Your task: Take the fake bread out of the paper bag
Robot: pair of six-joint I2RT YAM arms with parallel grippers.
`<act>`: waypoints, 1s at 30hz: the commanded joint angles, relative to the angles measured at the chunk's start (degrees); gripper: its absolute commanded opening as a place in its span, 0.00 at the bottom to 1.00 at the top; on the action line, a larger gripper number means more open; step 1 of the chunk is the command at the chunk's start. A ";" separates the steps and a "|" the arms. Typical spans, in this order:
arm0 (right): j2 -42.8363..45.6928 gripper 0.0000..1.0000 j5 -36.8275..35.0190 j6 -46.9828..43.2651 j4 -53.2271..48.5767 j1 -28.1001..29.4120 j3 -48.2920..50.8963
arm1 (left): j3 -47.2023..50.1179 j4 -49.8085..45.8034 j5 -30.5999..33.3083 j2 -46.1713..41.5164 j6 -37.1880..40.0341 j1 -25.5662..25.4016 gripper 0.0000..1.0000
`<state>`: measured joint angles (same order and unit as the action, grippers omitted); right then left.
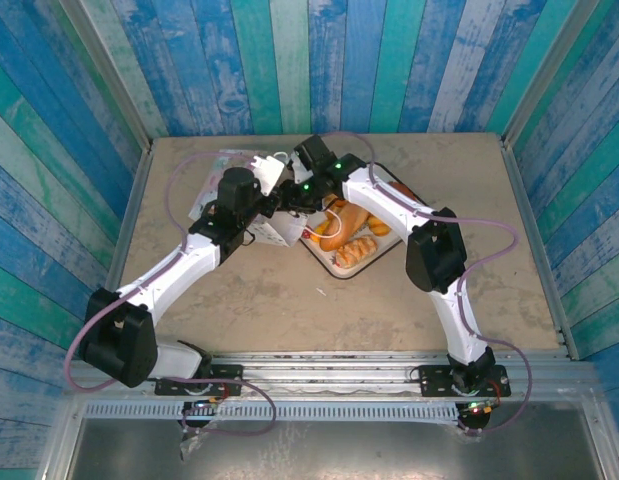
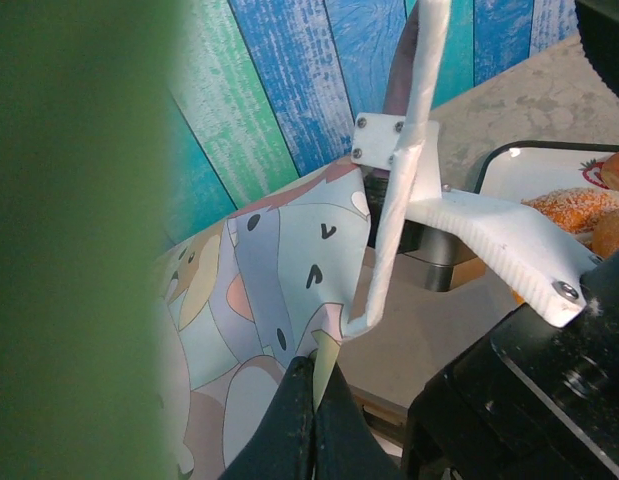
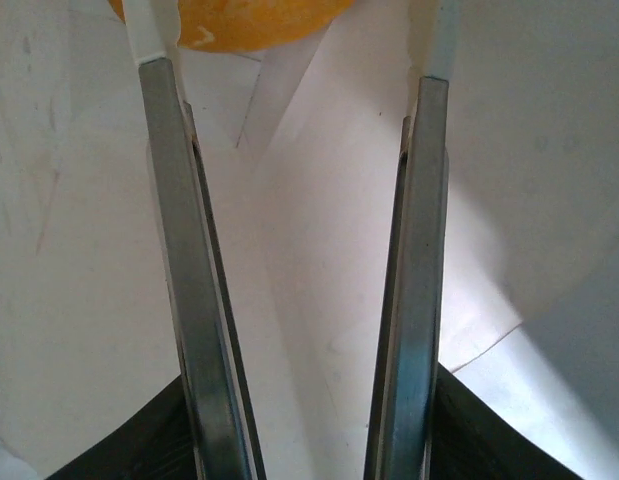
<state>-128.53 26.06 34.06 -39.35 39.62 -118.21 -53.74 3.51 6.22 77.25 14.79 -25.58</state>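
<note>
Top view. The paper bag point(image 1: 277, 230) lies on the table point(image 1: 289, 320) left of centre, toward the far half. Its mouth faces right, toward the tray point(image 1: 335, 270), which sits just beside it. Several bread pieces point(image 1: 351, 232) lie on the tray. Bare table runs from the bag and tray to the near rail; the far edge and the plank wall point(image 1: 319, 60) are close behind the bag.

Left wrist view. The left gripper point(image 2: 311, 400) has its dark fingers pressed together on the printed edge of the bag point(image 2: 269, 270), pinching the paper. A white handle point(image 2: 414, 150) rises steeply past that edge. Beyond it, the white camera bracket of the right arm point(image 2: 489, 232) crosses toward the bag. The dark rim of the tray point(image 2: 489, 165) and a crumbed bread piece point(image 2: 579, 205) show at the right.

Right wrist view. The right gripper point(image 3: 294, 30) is inside the bag, with white paper walls point(image 3: 89, 250) on both sides. Its two metal fingers point(image 3: 184, 300) stand well apart, with open paper between them. One orange bread piece point(image 3: 239, 18) lies just beyond the fingertips, nearer the left one. Whether a tip touches it cannot be told.
</note>
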 commanded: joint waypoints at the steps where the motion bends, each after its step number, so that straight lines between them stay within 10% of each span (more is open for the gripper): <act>1: -1.93 0.46 1.18 -0.15 2.52 0.01 -1.34 | -1.46 -0.20 -4.99 0.50 0.59 -0.87 0.00; 17: 5.99 0.03 -4.66 -3.10 2.05 1.06 4.64 | -0.53 2.02 6.13 0.91 -2.56 -0.87 0.00; 30: 16.63 0.00 -10.86 -3.49 1.86 3.54 14.88 | -1.80 3.27 11.53 2.10 -5.81 -0.78 0.00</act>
<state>-114.17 17.12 31.46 -38.98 42.72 -104.44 -53.76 5.37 16.03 77.45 10.31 -26.17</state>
